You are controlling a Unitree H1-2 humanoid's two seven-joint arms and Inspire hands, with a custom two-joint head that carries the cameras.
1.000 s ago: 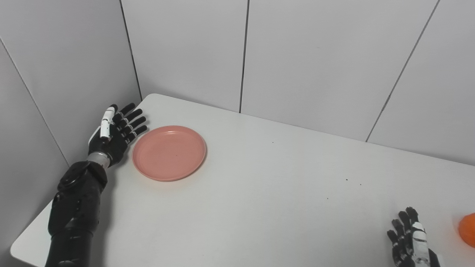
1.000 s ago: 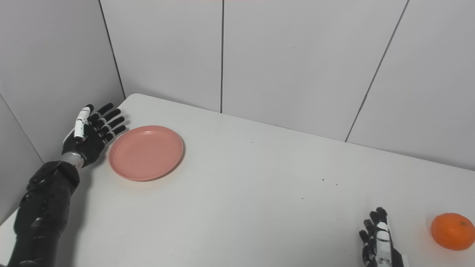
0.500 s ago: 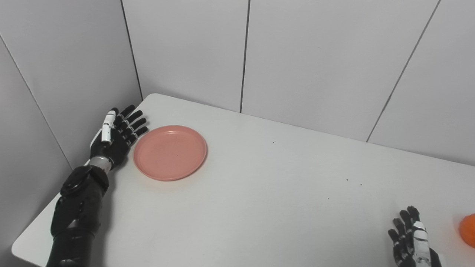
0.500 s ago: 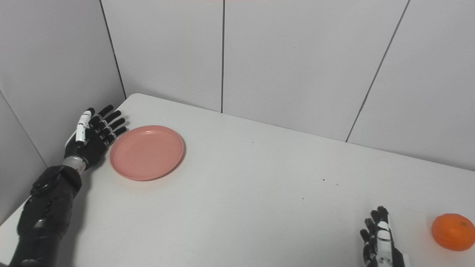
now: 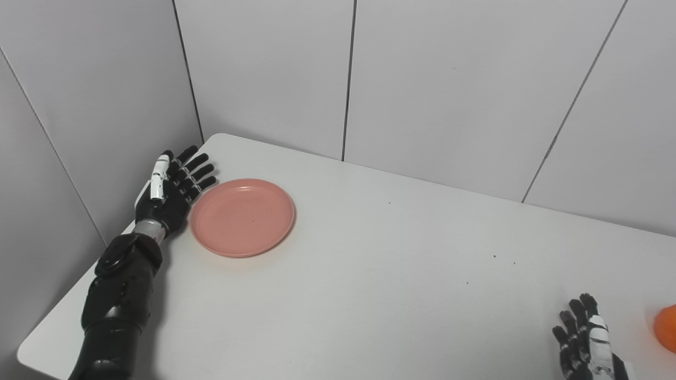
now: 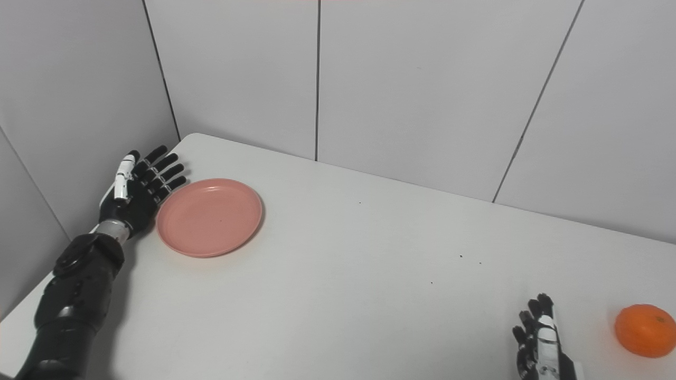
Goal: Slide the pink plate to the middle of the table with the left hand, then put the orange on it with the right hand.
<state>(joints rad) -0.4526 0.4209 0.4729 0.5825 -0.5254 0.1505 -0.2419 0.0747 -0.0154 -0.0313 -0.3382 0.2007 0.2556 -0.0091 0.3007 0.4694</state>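
A round pink plate (image 5: 242, 216) lies on the white table (image 5: 369, 274) near its far left corner. My left hand (image 5: 170, 191) stands open on edge just left of the plate, palm facing it, fingers spread, right at the rim; whether it touches the rim I cannot tell. An orange (image 6: 645, 330) rests near the front right of the table, half cut off in the left eye view (image 5: 666, 327). My right hand (image 6: 540, 347) is low at the bottom edge, left of the orange and apart from it, fingers extended, holding nothing.
Grey panelled walls (image 5: 449, 84) close in behind the table and along its left side, right beside my left arm (image 5: 119, 295). A few small dark specks (image 5: 494, 257) dot the tabletop.
My left hand has shifted slightly forward and to the right, closer to the plate's left rim. The plate, orange and right hand stay where they were.
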